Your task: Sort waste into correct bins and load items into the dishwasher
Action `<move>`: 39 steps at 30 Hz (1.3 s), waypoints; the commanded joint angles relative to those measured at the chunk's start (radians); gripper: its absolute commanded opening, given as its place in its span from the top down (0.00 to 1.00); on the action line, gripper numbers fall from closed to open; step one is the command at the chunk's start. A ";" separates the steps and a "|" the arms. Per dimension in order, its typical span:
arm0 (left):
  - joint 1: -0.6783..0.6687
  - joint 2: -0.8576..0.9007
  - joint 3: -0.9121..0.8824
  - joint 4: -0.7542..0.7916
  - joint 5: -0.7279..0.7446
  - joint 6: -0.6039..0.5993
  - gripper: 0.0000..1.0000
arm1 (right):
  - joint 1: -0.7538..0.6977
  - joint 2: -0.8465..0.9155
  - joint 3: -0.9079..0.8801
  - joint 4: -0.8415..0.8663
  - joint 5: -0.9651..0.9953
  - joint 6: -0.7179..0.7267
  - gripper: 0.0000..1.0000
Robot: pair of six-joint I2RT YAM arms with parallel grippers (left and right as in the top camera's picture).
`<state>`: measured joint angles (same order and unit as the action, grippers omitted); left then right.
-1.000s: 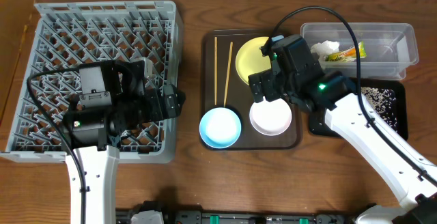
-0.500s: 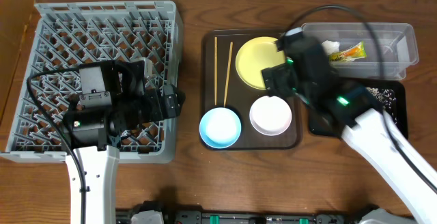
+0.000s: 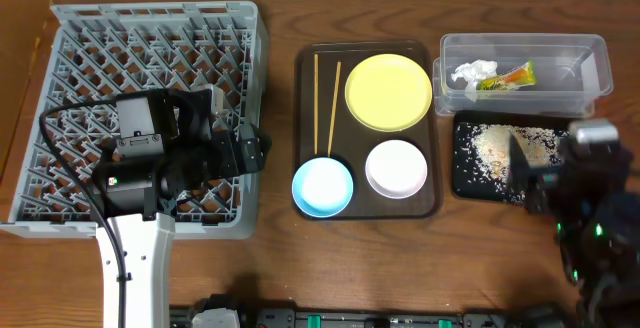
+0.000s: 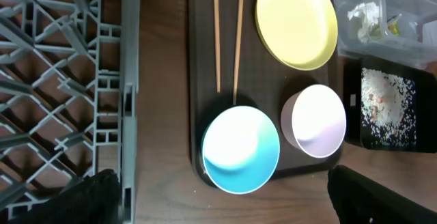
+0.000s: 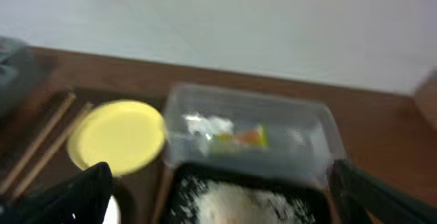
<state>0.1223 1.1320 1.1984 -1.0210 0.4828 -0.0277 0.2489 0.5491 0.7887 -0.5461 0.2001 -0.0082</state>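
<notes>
The yellow plate (image 3: pixel 388 91), chopsticks (image 3: pixel 326 103), light-blue bowl (image 3: pixel 322 186) and white bowl (image 3: pixel 396 168) lie on the dark-brown tray (image 3: pixel 304 68). The clear tub (image 3: pixel 560 86) holds the white tissue (image 3: pixel 472 71) and the snack wrapper (image 3: pixel 506 76). Rice scraps (image 3: pixel 497 146) lie in the black tray (image 3: pixel 466 183). The grey dish rack (image 3: pixel 150 28) is at the left. My left gripper (image 3: pixel 256 150) is open and empty at the rack's right edge, just left of the blue bowl (image 4: pixel 241 149). My right gripper (image 5: pixel 218 200) is open and empty, over the black tray's near right side (image 3: pixel 525 173).
The brown serving tray sits between the rack and the two bins. The right wrist view is blurred; it shows the plate (image 5: pixel 116 135), tub (image 5: pixel 246 135) and rice (image 5: pixel 239 200). The table's front edge runs below the tray.
My right arm has pulled away from over the yellow plate to the front right, over the black tray. The plate and rice are now uncovered. The left arm has not moved.
</notes>
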 commanded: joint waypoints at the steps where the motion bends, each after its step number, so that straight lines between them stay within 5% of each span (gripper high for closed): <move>1: -0.004 -0.002 0.015 0.001 -0.013 0.008 0.02 | -0.069 -0.133 -0.133 0.024 -0.033 -0.015 0.01; 11: -0.004 -0.002 0.015 0.001 -0.013 0.008 0.02 | -0.133 -0.433 -0.491 0.171 -0.033 0.030 0.01; 20: -0.004 -0.002 0.015 0.001 -0.013 0.008 0.02 | -0.135 -0.544 -0.774 0.546 -0.033 0.030 0.01; 39: -0.004 -0.002 0.015 0.001 -0.013 0.008 0.02 | -0.135 -0.541 -0.783 0.489 -0.036 0.029 0.01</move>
<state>0.1223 1.1320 1.1984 -1.0203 0.4789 -0.0254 0.1379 0.0124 0.0071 -0.0532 0.1677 0.0113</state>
